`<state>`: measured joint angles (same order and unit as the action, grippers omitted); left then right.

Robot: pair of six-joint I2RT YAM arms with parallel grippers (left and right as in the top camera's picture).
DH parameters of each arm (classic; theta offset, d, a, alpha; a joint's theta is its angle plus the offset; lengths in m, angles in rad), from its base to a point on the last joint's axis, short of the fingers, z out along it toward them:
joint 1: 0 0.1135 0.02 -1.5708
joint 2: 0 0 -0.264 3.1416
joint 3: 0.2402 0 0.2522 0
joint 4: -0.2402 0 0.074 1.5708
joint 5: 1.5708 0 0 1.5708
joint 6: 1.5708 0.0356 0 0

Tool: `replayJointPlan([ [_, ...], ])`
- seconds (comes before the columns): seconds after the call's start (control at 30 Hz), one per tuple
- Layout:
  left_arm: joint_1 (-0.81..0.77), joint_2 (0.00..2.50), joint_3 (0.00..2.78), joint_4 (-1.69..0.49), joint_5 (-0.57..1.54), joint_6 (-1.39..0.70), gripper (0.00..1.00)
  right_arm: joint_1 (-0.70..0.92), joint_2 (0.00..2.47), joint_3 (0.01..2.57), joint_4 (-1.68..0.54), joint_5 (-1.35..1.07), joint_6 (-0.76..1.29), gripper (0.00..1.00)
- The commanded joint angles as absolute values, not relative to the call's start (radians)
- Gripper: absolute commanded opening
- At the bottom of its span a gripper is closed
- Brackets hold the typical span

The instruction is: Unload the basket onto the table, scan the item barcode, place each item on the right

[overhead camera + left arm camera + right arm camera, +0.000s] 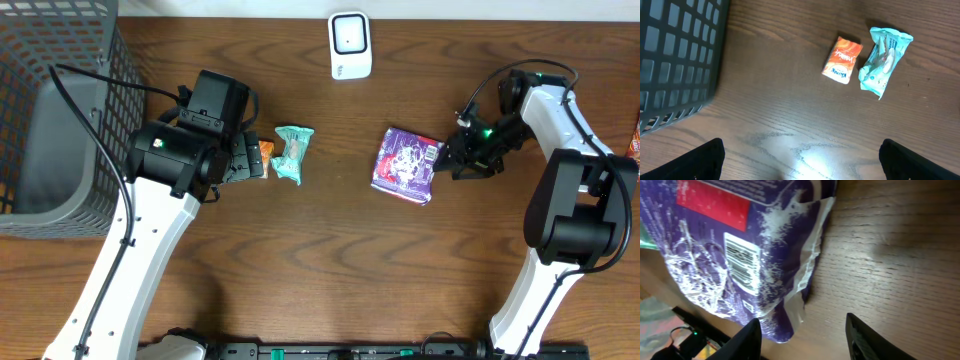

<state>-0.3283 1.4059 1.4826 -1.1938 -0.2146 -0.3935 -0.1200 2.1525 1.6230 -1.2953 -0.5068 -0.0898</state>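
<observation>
Purple packet (405, 165) centre-right on tabletop (330, 270) — right fingers (747, 342) apart at its edge, left fingers (705, 161) spread wide

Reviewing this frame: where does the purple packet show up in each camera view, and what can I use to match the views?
Overhead: the purple packet lies right of centre on the table, just left of the right gripper.
Left wrist: not in it.
Right wrist: it fills the upper left, its barcode facing the camera.
Shared landmark: the dark wood-grain table, seen in all three.
</observation>
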Motion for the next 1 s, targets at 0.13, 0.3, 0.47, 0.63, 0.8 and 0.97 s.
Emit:
replayJointPlan([
  [0.13, -0.323, 1.401, 1.491, -1.196, -0.217, -0.402, 0.98, -0.092, 2.151, 1.641, -1.297, -0.484, -0.083, 0.55],
  [0.3, -0.323, 1.401, 1.491, -1.196, -0.217, -0.402, 0.98, -0.065, 2.151, 1.640, -1.278, -0.484, -0.083, 0.61],
  [0.47, -0.323, 1.401, 1.491, -1.196, -0.217, -0.402, 0.98, -0.042, 2.151, 1.640, -1.267, -0.484, -0.082, 0.62],
  [0.63, -0.323, 1.401, 1.491, -1.196, -0.217, -0.402, 0.98, -0.005, 2.151, 1.640, -1.267, -0.484, -0.064, 0.62],
  [0.8, -0.323, 1.401, 1.491, -1.196, -0.217, -0.402, 0.98, 0.032, 2.151, 1.640, -1.245, -0.456, -0.046, 0.62],
  [0.97, -0.323, 1.401, 1.491, -1.196, -0.217, -0.402, 0.98, 0.053, 2.151, 1.640, -1.210, -0.297, 0.078, 0.62],
])
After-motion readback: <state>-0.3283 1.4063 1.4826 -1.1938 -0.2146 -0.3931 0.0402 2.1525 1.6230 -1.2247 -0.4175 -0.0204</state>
